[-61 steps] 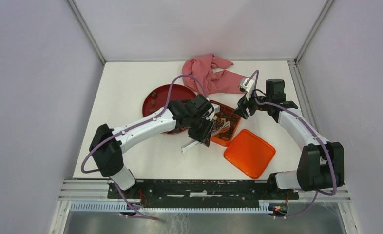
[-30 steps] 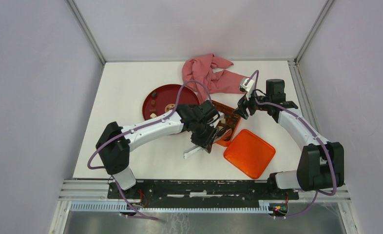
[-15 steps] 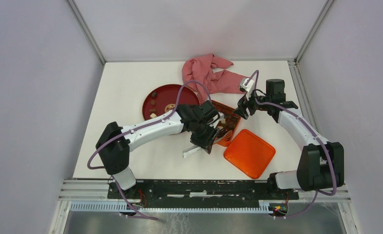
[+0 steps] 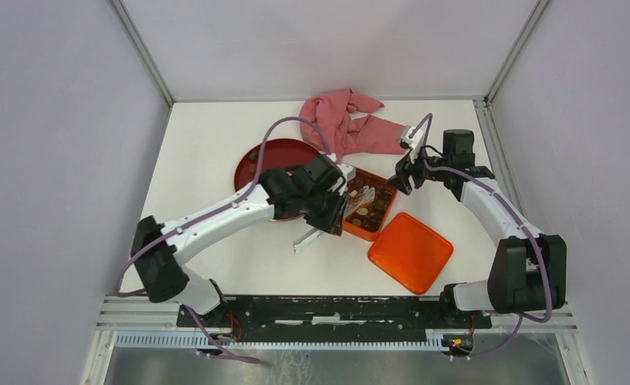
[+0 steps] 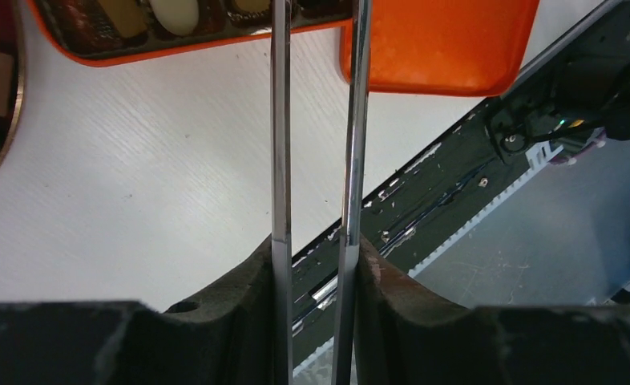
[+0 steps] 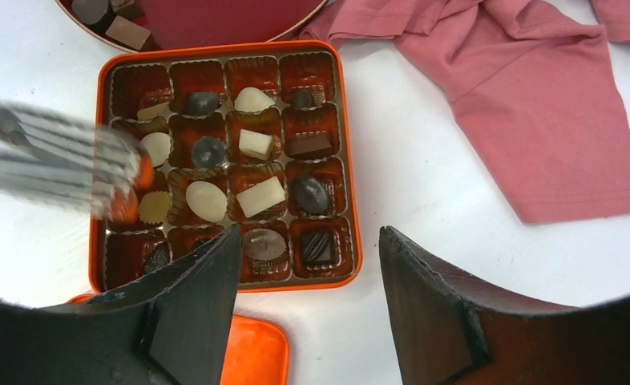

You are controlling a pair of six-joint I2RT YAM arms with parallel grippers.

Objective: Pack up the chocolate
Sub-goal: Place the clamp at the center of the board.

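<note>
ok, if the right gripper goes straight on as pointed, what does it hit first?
Probably the orange tin: the open right gripper points down at its near row, around the dark square chocolate. Nothing shows in between; the tongs are off to the side. Height above it is unclear.

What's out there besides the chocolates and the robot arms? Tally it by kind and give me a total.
cloth: 1
plate: 1
tin: 1
lid: 1
tongs: 1
Total: 5
</note>
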